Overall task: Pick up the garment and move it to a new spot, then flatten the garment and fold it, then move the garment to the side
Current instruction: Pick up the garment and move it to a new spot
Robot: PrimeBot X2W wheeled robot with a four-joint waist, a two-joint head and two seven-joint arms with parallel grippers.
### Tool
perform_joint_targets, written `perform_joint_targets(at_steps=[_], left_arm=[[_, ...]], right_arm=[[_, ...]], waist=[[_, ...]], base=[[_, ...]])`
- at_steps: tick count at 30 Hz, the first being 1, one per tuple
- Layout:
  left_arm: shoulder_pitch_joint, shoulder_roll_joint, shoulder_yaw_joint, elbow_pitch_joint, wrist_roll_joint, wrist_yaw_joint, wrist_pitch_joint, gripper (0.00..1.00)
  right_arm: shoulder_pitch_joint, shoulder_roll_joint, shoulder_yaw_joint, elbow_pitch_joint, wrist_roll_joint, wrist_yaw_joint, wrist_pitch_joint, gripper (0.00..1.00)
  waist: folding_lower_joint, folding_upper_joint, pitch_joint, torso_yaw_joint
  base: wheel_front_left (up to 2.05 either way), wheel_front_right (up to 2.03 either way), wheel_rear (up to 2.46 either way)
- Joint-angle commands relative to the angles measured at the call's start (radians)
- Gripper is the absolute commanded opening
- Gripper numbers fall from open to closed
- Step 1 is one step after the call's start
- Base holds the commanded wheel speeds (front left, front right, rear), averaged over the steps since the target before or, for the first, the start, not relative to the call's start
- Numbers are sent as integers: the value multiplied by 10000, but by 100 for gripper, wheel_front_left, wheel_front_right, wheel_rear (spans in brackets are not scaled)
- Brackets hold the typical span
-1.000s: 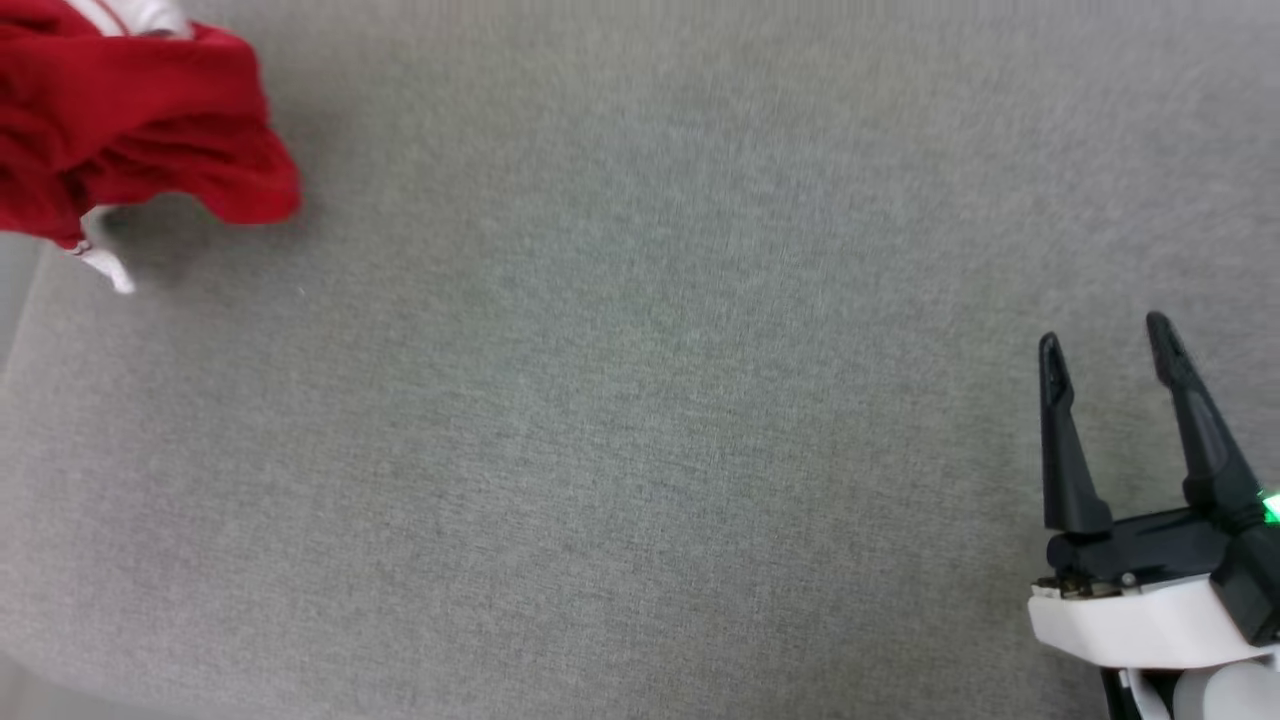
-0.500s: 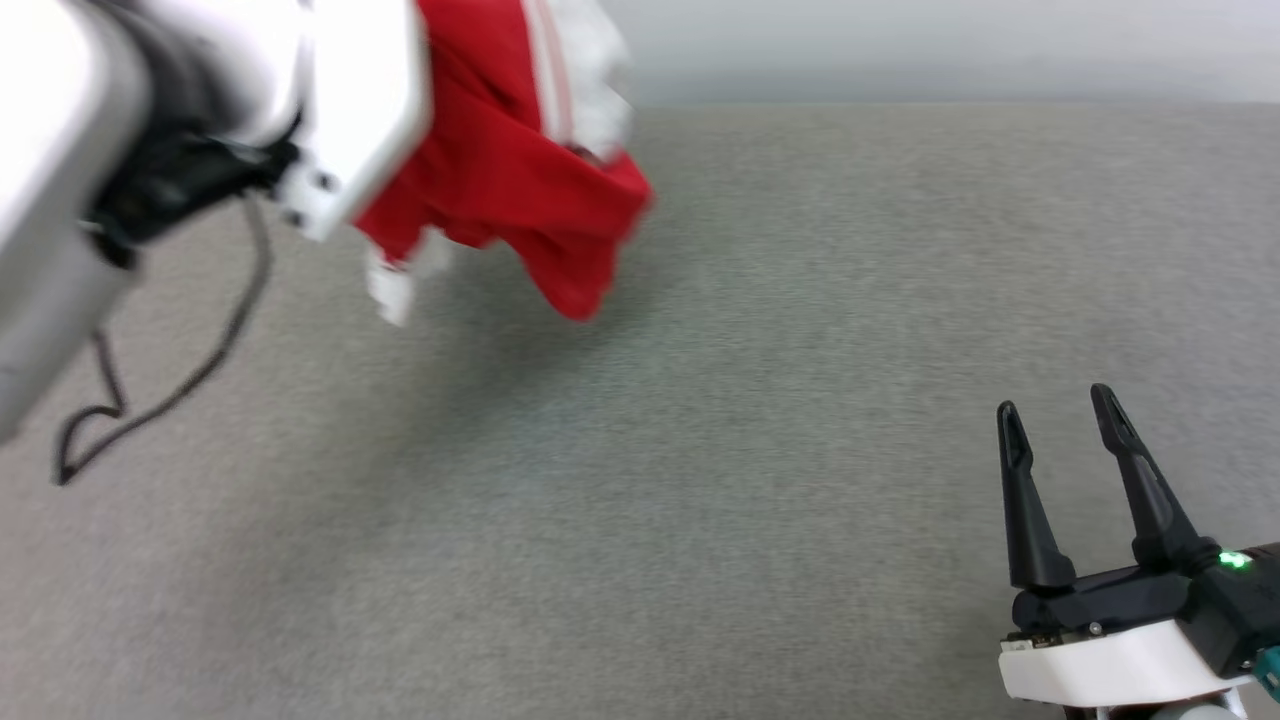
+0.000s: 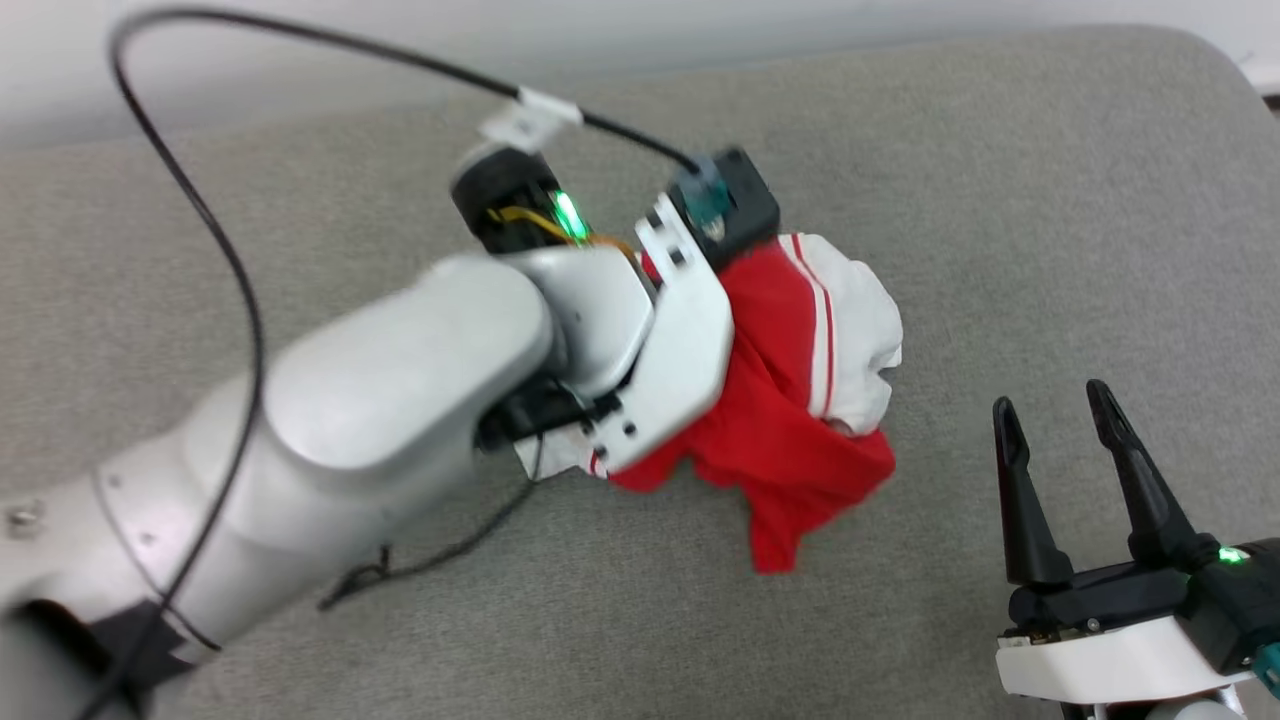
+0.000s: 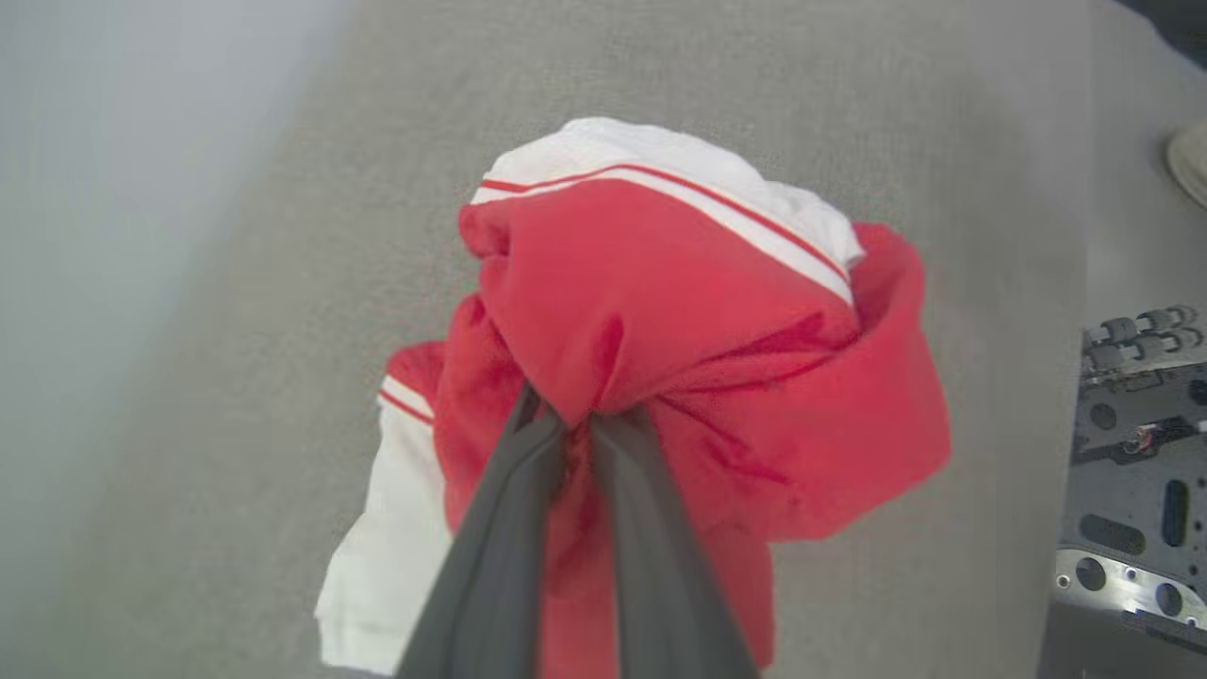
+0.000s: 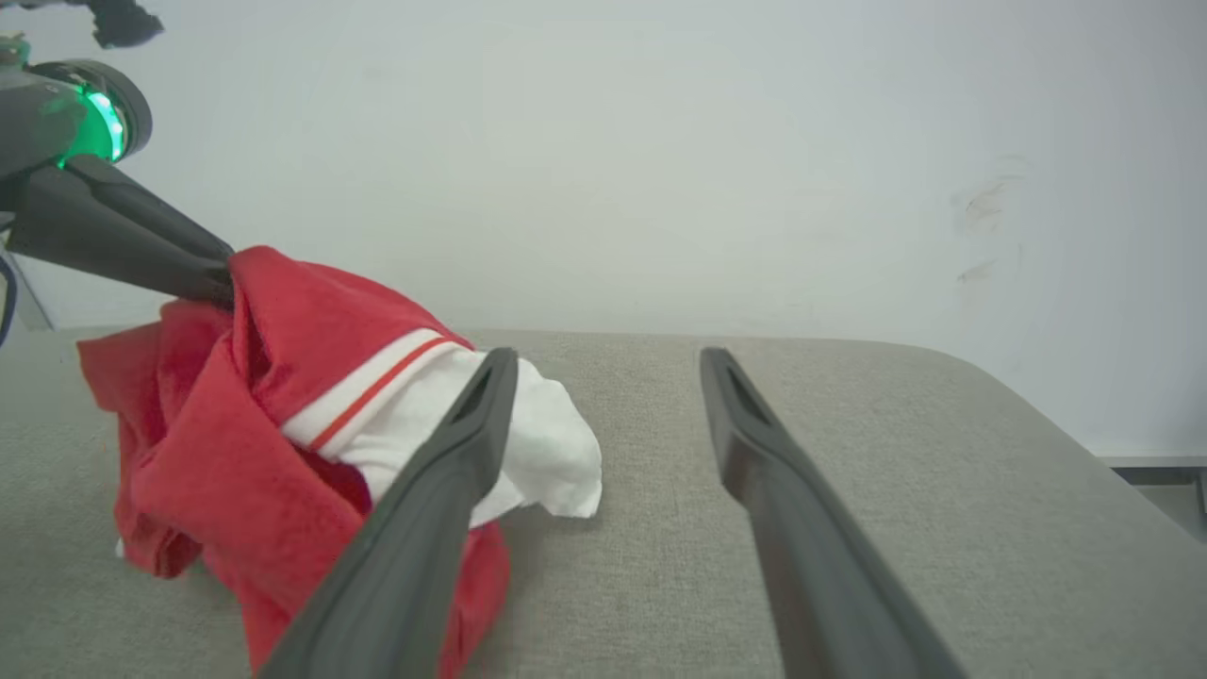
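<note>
Left wrist view: left end effector (image 4: 575, 422) pinches a bunched fold of the garment (image 4: 688, 302), crumpled, its lower folds apparently touching the grey bench (image 4: 236, 283). Right end effector (image 3: 1050, 408) stands wide, empty. Lower gently, and release only once the cloth rests mid-bench.

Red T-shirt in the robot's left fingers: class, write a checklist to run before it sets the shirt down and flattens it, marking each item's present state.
1. Grip: left fingers shut on the red T-shirt: ok.
2. Free arm: right fingers open, apart from the shirt: ok.
3. Shirt over the grey cushion: ok.
4. Lowest folds resting on the cushion: cannot tell.
5. Shirt spread flat: not ok, bunched.
</note>
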Motion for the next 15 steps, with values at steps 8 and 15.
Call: perform_joint_targets(at_steps=[8, 15], left_arm=[[1688, -978, -403, 603, 677, 11, 133, 0], [2298, -1102, -434, 844, 1339, 11, -365, 0]], right_arm=[[-478, 25, 31, -14, 140, -7, -22, 100], [-414, 25, -42, 92, 112, -7, -21, 100]], waist=[[1, -1, 1193, -526], [1, -1, 1123, -443]], base=[[0, 0, 0], [0, 0, 0]])
